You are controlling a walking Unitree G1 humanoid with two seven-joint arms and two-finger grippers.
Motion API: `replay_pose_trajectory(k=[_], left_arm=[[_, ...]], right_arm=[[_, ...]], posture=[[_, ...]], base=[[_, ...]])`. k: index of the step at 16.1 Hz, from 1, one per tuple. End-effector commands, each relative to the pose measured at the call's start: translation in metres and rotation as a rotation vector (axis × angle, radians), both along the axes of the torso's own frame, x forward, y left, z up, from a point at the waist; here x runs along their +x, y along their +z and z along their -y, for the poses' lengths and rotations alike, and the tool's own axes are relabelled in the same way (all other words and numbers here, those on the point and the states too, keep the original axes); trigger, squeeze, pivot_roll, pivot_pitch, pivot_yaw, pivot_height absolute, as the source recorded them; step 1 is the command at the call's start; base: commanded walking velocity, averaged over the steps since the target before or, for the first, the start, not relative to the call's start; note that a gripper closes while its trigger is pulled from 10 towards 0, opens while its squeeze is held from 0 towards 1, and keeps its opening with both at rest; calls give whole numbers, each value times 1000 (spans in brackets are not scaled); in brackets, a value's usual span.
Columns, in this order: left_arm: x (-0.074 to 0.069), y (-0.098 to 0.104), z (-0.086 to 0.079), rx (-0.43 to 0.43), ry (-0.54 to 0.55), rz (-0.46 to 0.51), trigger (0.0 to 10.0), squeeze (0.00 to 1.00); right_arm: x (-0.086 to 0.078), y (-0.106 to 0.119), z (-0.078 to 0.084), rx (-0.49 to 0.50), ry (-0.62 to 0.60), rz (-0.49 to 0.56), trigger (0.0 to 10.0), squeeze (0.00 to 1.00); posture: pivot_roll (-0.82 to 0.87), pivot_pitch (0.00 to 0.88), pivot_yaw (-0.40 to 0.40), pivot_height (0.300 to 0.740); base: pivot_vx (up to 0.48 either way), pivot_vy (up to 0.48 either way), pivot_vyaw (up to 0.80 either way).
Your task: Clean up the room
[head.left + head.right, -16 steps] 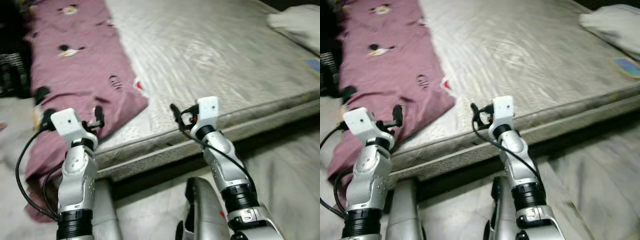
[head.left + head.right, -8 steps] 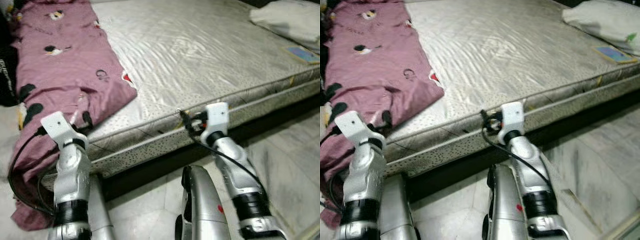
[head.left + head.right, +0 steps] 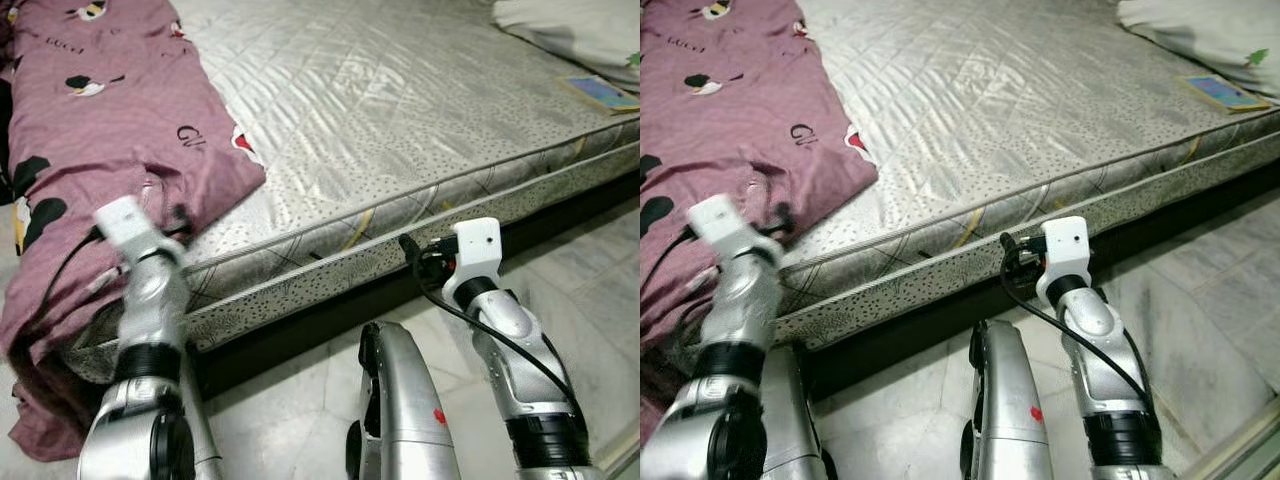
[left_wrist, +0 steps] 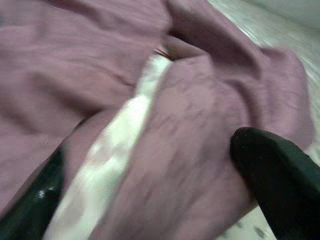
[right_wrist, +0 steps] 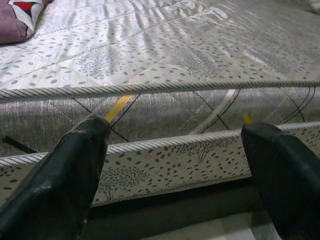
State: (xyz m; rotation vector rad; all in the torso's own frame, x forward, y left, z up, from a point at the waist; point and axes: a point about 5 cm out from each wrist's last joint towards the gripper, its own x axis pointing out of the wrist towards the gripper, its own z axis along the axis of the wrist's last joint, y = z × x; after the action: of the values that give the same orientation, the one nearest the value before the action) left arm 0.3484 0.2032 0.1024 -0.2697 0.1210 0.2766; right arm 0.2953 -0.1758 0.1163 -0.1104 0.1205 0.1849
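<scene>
The crumpled mauve printed bedsheet [image 3: 95, 150] lies directly ahead of the left gripper [image 4: 165, 200], its long axis running away from the gripper up the bare grey quilted mattress [image 3: 400, 110], with its near end spilling over the bed's edge. That gripper is much the nearer, its black fingers spread and released with a fold of cloth between them, not yet pinched. The right gripper [image 5: 175, 175] hangs parted and empty, facing the mattress's side, well apart from the cloth.

Even indoor light, left arm blurred
</scene>
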Motion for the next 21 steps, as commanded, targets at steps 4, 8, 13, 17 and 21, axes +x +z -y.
replay_pose_trajectory(k=[4, 8, 13, 17, 21], left_arm=[[-5, -28, 53, 140, -334, -139, 10000, 0], [-27, -59, 94, 285, -705, -267, 10000, 0], [-47, -62, 130, 504, -1129, -243, 10000, 0], [-51, -42, 144, 701, -1242, -83, 10000, 0], [-46, -21, 145, 839, -1227, 23, 10000, 0]], right_arm=[[1, 5, -3, -2, 8, 3, 10000, 0], [4, 5, -5, 2, 5, 3, 10000, 0], [8, 5, -9, 17, -5, 16, 10000, 0], [11, 4, -12, 27, -13, 23, 10000, 0], [17, 4, -18, 43, -7, 36, 10000, 0]], posture=[[-252, 47, -67, 426], [-244, 36, -59, 426], [-235, 9, -35, 426], [-219, 0, -21, 426], [-199, 0, -16, 426]], base=[[0, 0, 0], [0, 0, 0], [0, 0, 0], [0, 0, 0], [0, 0, 0]])
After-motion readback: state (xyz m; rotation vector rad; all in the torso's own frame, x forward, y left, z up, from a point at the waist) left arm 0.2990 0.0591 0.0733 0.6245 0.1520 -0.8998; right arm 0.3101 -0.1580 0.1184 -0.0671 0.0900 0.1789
